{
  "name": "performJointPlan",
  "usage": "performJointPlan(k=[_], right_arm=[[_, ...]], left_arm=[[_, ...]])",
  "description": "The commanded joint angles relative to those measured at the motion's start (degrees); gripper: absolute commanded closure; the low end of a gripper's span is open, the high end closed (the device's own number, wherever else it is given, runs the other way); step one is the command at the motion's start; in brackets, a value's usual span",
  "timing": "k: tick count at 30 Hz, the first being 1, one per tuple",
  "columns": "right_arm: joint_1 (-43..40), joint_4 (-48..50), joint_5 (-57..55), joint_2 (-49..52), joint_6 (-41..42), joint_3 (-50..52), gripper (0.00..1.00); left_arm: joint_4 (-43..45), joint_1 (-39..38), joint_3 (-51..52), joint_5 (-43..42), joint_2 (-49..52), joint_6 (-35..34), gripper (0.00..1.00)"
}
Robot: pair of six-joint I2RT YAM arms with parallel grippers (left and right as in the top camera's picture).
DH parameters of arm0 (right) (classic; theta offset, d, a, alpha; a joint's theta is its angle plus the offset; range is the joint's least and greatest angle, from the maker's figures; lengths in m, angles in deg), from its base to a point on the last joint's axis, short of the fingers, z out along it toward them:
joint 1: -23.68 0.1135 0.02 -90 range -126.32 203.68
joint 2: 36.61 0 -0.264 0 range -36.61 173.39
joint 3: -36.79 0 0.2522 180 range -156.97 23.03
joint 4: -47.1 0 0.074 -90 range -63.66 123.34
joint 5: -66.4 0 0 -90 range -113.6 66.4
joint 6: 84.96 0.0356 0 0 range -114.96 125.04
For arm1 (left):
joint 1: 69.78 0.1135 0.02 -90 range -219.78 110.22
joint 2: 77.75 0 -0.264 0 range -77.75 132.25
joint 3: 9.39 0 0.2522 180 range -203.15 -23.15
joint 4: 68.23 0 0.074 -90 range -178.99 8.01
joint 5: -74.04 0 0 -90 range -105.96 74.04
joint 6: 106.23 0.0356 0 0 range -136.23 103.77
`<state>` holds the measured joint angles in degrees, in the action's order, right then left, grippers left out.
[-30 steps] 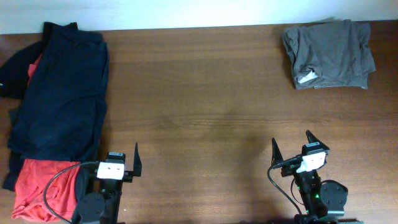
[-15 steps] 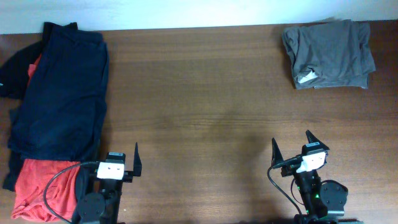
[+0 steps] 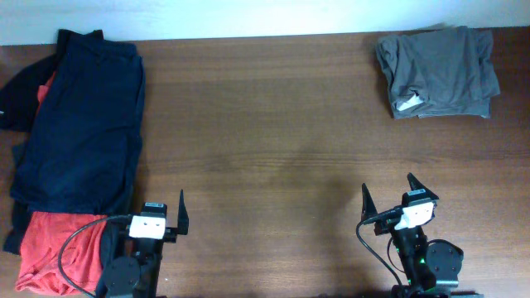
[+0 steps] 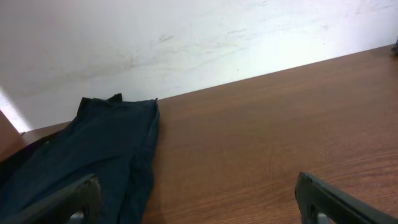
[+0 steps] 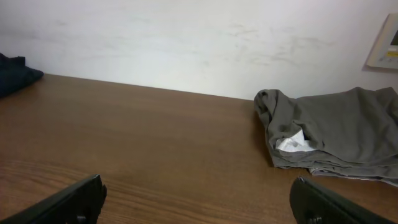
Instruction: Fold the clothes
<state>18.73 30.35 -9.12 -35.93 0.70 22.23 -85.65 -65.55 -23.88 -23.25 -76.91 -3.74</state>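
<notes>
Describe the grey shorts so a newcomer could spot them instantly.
On the brown wooden table, look to the far right corner as the arms face it. The shorts lie there in a folded bundle, alone. They are grey-olive with a white label showing, unlike the navy garment and orange-red garment piled at the left edge.

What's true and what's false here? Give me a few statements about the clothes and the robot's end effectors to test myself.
1. The grey shorts lie near the table's far right corner. True.
2. The right end effector grips the shorts. False: it is open, empty and well short of them.
3. The navy garment lies on the left side. True.
4. The orange-red garment covers the navy one. False: the navy one lies over it.
5. The left end effector is shut. False: it is open.
</notes>
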Motion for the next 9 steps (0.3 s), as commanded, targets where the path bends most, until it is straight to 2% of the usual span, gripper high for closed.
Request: performJointPlan(k=[1, 9], right_arm=[[-0.33, -0.04, 0.28, -0.33, 0.26, 0.48, 0.01], [-0.33, -0.04, 0.28, -0.33, 0.26, 0.48, 0.01]], left_arm=[[-0.24, 0.33, 0.22, -0.83, -0.48, 0.46, 0.01], [-0.24, 0.33, 0.22, -0.83, -0.48, 0.46, 0.01]])
